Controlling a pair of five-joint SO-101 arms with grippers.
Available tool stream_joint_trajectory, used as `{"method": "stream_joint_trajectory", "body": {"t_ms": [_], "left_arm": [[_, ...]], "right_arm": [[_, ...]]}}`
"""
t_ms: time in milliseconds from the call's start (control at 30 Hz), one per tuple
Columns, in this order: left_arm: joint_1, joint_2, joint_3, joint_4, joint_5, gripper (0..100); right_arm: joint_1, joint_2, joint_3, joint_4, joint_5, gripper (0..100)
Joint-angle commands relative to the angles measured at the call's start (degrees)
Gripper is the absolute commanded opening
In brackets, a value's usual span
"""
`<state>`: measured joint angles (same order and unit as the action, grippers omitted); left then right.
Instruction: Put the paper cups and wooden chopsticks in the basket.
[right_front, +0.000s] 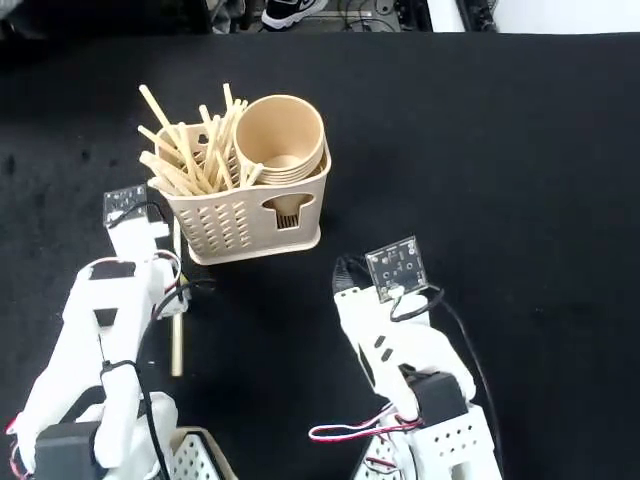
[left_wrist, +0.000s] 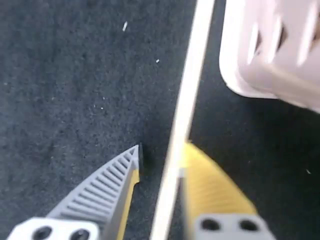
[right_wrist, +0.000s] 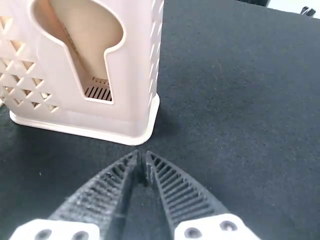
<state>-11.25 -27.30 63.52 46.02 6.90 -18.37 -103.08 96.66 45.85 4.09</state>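
The beige basket (right_front: 245, 225) stands on the black table and holds several wooden chopsticks (right_front: 185, 150) and stacked paper cups (right_front: 282, 135). One loose chopstick (right_front: 177, 330) lies on the table beside the basket's corner, partly under the left arm (right_front: 110, 300). In the left wrist view this chopstick (left_wrist: 182, 115) runs between the fingers of my left gripper (left_wrist: 162, 152), which is open and straddles it, the stick close against one yellow pad (left_wrist: 200, 175). My right gripper (right_wrist: 142, 162) is shut on nothing, low over the table just in front of the basket (right_wrist: 100, 65).
The black cloth covers the whole table (right_front: 500, 180), with free room to the right of the basket. A pale perforated part of the left arm's base shows at the near edge. Cables trail from the right arm (right_front: 395, 330).
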Motion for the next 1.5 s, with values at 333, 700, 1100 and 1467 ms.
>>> {"method": "stream_joint_trajectory", "body": {"t_ms": [333,700,1100,1467], "left_arm": [[-6.20,-2.55,-5.67,8.00,0.26,3],[-11.91,-38.51,-2.33,13.36,0.44,3],[-9.19,-67.34,12.00,7.03,0.79,7],[-8.22,-12.13,-7.16,-0.18,0.44,19]], "right_arm": [[-0.35,-4.09,-0.13,-1.14,0.53,2.3],[-0.35,-4.09,-0.13,-1.14,0.62,2.3],[-0.44,-4.09,-0.13,-1.14,0.53,2.3],[-0.44,-4.09,-0.13,-1.05,0.62,2.3]]}}
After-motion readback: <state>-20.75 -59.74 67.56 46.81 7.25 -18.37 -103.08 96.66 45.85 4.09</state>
